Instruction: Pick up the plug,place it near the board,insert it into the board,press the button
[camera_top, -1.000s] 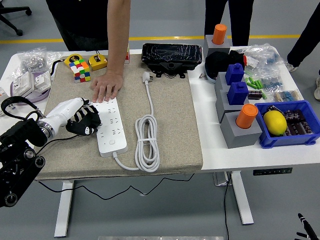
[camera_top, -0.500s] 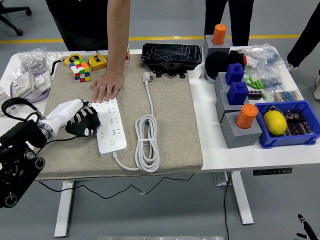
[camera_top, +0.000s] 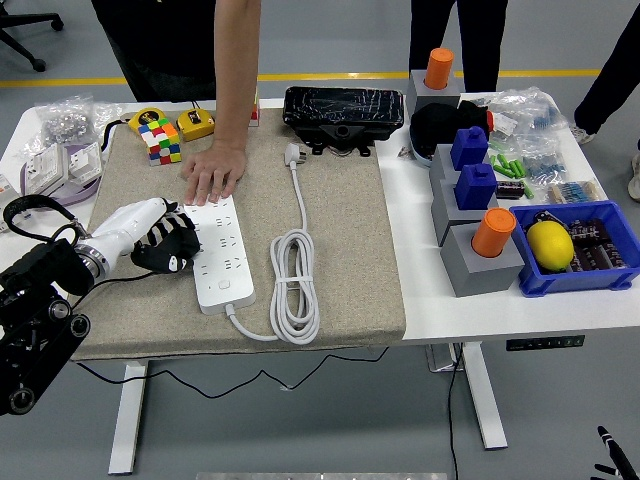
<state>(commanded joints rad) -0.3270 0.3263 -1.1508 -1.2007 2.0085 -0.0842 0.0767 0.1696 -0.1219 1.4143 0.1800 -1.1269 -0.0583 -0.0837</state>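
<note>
- The plug (camera_top: 293, 153) is in the robot's left hand (camera_top: 160, 238), at the power strip's left edge.
- The strip's own white cable (camera_top: 296, 285) runs down toward six o'clock into a loose coil beside the power strip (camera_top: 222, 262).
- The left hand rests at nine o'clock against the strip's left edge; its fingers (camera_top: 180, 243) are curled around the plug.
- A person's hand (camera_top: 212, 175) presses flat on the mat at the strip's far end, touching it.
- The right hand is just in view at the bottom right corner.
- By judgement the plug is light, rigid and smooth plastic, so it could slip; its body is the place to hold it, prongs left free.
- The springy black cable may drag or twist the plug as it is lifted.
- The counter (camera_top: 420, 290) carries blue and grey blocks on its right.
</note>
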